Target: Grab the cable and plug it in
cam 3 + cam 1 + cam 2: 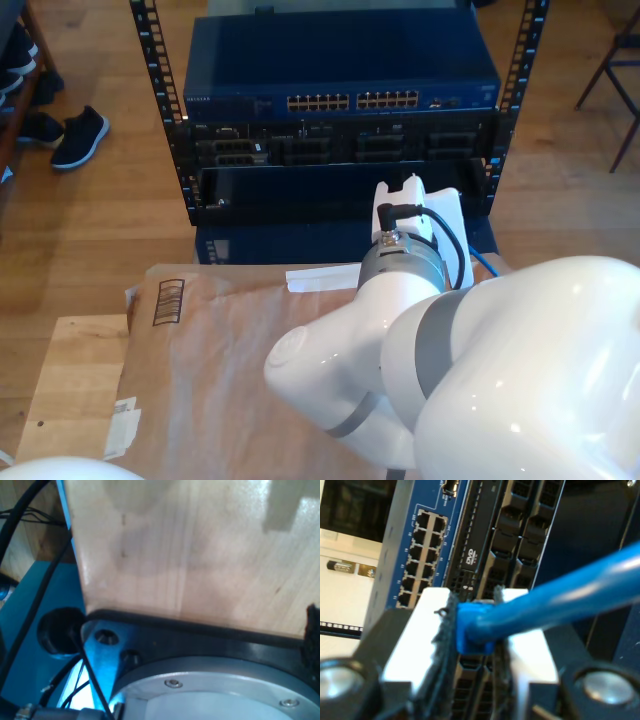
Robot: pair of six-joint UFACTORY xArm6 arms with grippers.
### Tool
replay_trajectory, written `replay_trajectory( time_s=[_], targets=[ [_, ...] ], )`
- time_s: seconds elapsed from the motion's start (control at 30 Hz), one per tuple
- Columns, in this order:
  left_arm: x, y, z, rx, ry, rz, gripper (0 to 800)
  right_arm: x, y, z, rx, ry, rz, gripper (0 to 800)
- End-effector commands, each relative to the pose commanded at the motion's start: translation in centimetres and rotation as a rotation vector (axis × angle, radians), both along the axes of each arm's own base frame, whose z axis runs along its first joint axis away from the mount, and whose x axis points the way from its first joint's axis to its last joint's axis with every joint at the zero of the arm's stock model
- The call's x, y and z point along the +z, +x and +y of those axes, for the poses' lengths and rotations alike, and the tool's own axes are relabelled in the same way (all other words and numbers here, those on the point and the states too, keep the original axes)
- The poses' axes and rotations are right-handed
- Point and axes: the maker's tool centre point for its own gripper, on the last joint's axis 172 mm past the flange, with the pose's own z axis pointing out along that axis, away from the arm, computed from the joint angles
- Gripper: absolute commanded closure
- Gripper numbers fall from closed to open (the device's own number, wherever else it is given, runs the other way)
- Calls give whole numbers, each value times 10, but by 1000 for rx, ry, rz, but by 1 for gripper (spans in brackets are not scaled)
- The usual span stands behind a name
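My second gripper (475, 627) is shut on the translucent blue plug (469, 632) of the bright-blue cable (560, 597), whose cord runs away from the black pads (447, 645). Just beyond the plug stand the blue network switch (420, 555) with its rows of ports, and the black server (485, 555) with a DVD drive. In the exterior view the second arm's white gripper (415, 200) faces the rack in front of the black units, and a bit of the cable (482, 263) shows at its right. A fuzzy black edge (312, 630) may be a pad of my first gripper.
The rack (340, 120) holds the switch (340, 95) on top and black servers below. A wooden table with brown paper (220, 340) lies in the foreground. The first wrist view looks at a wooden board (190, 550), a black and silver arm base (210, 680) and black cables (35, 605). Shoes (75, 135) sit on the floor at the exterior view's left.
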Motion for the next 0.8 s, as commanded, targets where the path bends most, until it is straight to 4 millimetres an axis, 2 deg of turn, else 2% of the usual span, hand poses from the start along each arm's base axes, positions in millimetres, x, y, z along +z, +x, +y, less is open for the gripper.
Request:
replay_trajectory(
  time_s=[0.13,0.17,0.27,0.33,0.47,0.53,0.7,0.8],
  targets=[
    [0,0,0,0,0,0,2,29,-3,-2,16,21,-31,800],
    [0,0,0,0,0,0,1,31,-3,-2,20,11,-31,800],
    [0,0,0,0,0,0,2,26,-5,2,29,1,-25,800],
    [0,0,0,0,0,0,1,29,-6,12,52,-2,-33,800],
    [0,0,0,3,0,1,2,33,13,32,158,-52,-51,800],
    [0,0,0,3,0,1,2,37,26,16,127,-35,-52,800],
    [0,0,0,0,0,0,2,54,45,32,110,35,-96,800],
    [0,0,0,3,0,1,2,42,40,26,101,26,-80,800]
  ],
)
